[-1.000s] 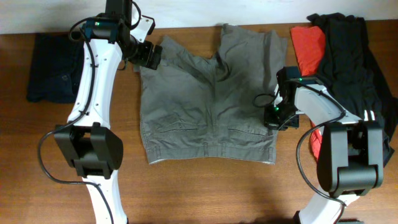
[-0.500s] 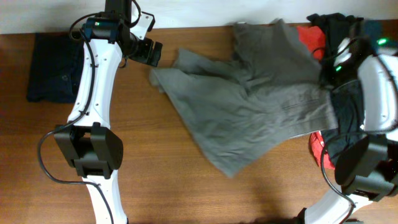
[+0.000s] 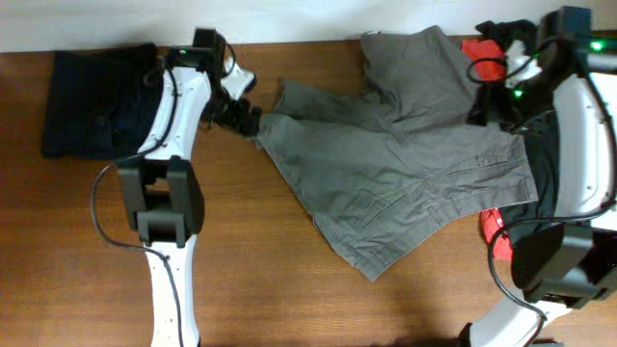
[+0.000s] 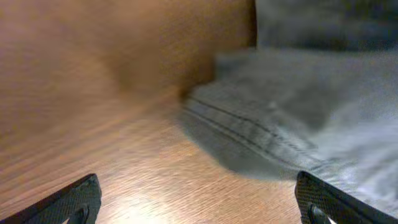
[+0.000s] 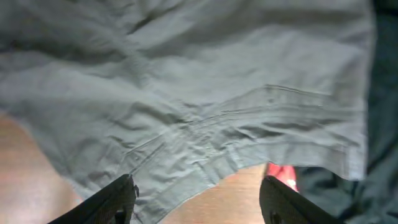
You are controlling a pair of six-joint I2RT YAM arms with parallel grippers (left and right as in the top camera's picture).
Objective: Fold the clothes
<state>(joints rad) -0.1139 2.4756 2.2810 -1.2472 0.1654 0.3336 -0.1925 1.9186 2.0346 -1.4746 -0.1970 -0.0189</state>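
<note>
Left gripper [image 4: 196,186] first: the jaws are spread wide with nothing between them, just bare wooden table [image 3: 270,280] under the gap. A stitched hem corner of the grey shorts [image 3: 395,164] sits just ahead of the fingertips, more toward the finger on the right side of the wrist view. From overhead the gripper tip looks right up against that corner, but I can't tell if it's really touching. The wrist view is a bit blurry too.

Going outward from there, the shorts spread away from the left gripper in a rumpled, skewed sheet across the middle of the table, one edge running diagonally down toward the near side. On the other side of the left arm, well away from the shorts, a navy garment [image 3: 92,106] lies flat by the table's far edge.

Right gripper [image 5: 198,183] — fingers apart here too, and nothing pinched between them. It hangs over the far end of the shorts, with creased fabric and a seamed band filling most of what's below it. Whether a finger brushes the cloth, I can't say.

Just past the shorts' edge below that gripper there's a small patch of red garment [image 5: 280,171], and beside it the black garment [image 3: 540,164] heaped along that end of the table under the right arm. Overhead shows more red peeking out beyond the gripper near the table's far edge.
</note>
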